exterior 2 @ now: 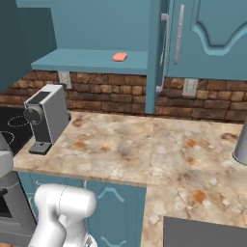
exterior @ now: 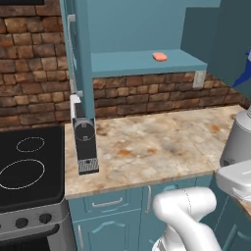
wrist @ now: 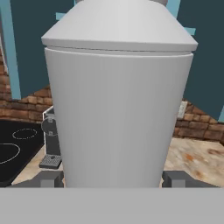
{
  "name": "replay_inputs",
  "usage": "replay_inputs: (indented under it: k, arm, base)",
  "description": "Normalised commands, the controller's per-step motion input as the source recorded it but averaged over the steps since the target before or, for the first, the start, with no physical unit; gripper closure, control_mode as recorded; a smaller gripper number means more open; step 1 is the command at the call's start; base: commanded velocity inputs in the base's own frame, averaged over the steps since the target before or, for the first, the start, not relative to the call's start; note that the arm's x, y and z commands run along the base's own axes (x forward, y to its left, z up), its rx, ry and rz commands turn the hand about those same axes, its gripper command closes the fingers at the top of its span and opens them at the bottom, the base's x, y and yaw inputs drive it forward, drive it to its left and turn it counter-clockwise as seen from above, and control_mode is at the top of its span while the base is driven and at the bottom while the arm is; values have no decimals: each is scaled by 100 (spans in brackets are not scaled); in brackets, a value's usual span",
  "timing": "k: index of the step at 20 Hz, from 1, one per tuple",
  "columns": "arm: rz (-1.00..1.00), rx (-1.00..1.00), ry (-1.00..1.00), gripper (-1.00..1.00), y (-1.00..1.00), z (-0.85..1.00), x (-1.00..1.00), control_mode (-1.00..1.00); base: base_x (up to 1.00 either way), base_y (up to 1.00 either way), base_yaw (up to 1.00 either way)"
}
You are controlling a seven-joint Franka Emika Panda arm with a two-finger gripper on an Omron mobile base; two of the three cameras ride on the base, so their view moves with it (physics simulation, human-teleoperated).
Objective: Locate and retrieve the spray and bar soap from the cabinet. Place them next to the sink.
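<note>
In the hand view the spray (wrist: 119, 100) stands upright and very close, its pale grey-white body sitting between the two dark finger tips (wrist: 49, 178) at the bottom, one on each side. The gripper (wrist: 113, 179) appears closed on the bottle, though actual contact at the pads is hidden by the bottle's width. In the left base view its blue trigger nozzle shows at the right edge, above the marble counter (exterior: 162, 142). The bar soap (exterior: 159, 56) lies flat on the shelf of the open cabinet (exterior: 147, 63), well apart from the claw. A coffee machine (exterior: 84, 142) stands on the counter beside the stove (exterior: 29, 166)
</note>
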Motion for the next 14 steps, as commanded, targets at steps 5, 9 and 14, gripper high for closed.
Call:
replay_inputs:
  k: [5, 9, 14]
  arm:
    - [0, 0, 0, 100, 0, 0, 0, 100]
    - [0, 0, 0, 100, 0, 0, 0, 100]
    - [0, 0, 0, 100, 0, 0, 0, 100]
  base:
    - [-9, 3, -9]
    - [-26, 1, -33]
    - [-21, 1, -38]
